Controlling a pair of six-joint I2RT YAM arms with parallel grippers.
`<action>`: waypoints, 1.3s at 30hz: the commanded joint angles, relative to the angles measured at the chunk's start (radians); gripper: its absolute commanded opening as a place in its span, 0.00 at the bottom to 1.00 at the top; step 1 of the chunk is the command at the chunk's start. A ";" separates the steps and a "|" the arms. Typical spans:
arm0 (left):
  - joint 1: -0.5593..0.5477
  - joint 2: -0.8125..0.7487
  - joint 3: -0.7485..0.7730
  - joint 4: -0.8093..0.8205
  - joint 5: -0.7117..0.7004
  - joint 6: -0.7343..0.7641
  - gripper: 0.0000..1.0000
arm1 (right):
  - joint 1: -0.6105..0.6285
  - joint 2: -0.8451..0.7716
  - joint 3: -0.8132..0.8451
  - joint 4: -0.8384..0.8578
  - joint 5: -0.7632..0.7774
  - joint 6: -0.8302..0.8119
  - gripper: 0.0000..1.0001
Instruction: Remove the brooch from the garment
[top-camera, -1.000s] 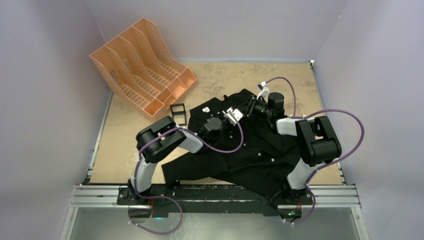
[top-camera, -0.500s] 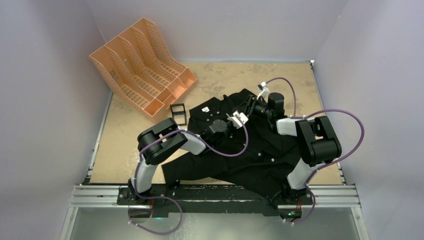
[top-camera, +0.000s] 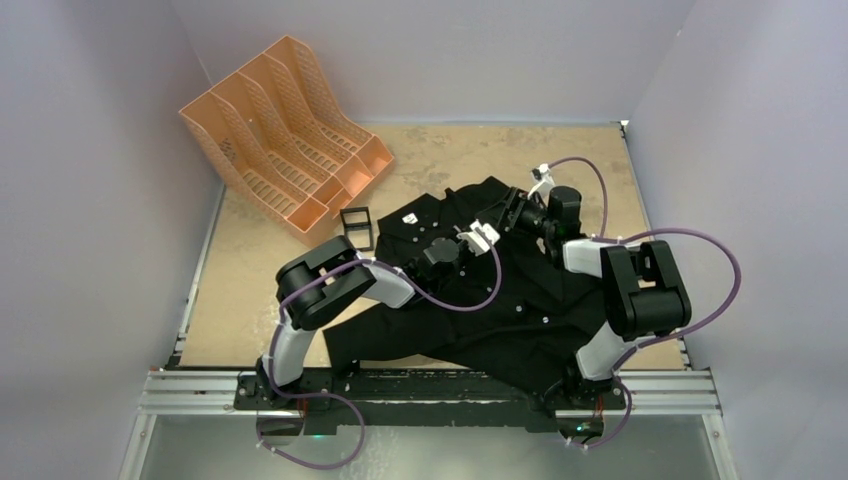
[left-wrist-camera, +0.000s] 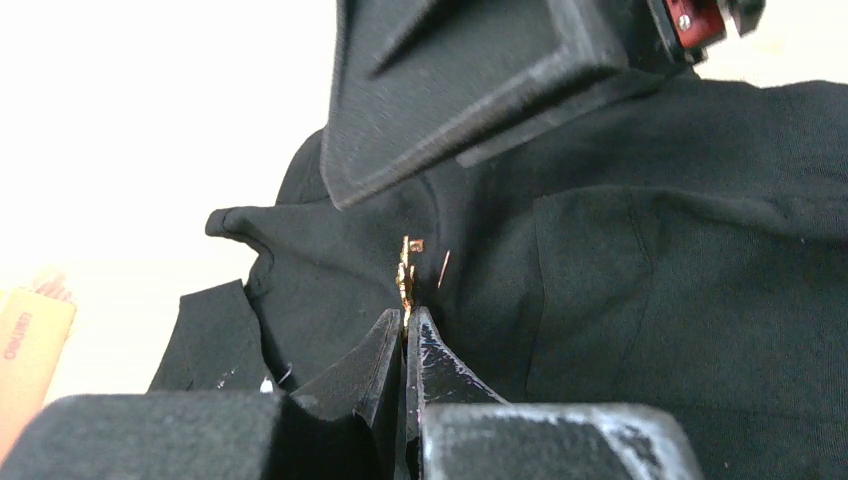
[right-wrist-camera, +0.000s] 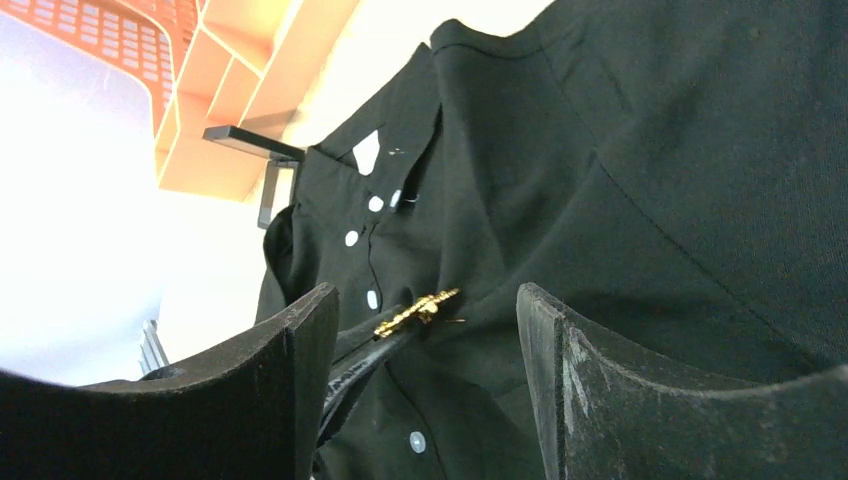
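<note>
Left wrist: the brooch (left-wrist-camera: 406, 270) stands edge-on, its bottom end swallowed between the pinched jaws of the left gripper (left-wrist-camera: 407, 318), shape unreadable. From overhead it's too small to find. Right wrist: rack (right-wrist-camera: 215, 60) at 11 o'clock runs off frame, washed out; shirt (right-wrist-camera: 640, 150) spills past 3 o'clock.

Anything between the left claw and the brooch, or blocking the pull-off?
Nothing between them: the left claw is shut on one end of the brooch. The open right claw hangs close beyond it, the only thing near the way off.
</note>
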 joint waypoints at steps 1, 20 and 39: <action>-0.004 0.021 0.052 0.009 -0.026 -0.003 0.00 | -0.007 0.041 0.007 -0.019 0.008 0.029 0.68; -0.005 0.028 0.069 -0.046 -0.099 0.011 0.00 | -0.069 0.213 0.073 -0.180 0.044 0.042 0.65; -0.006 -0.260 -0.063 -0.222 -0.146 -0.038 0.00 | -0.209 0.212 0.142 -0.355 0.144 -0.016 0.66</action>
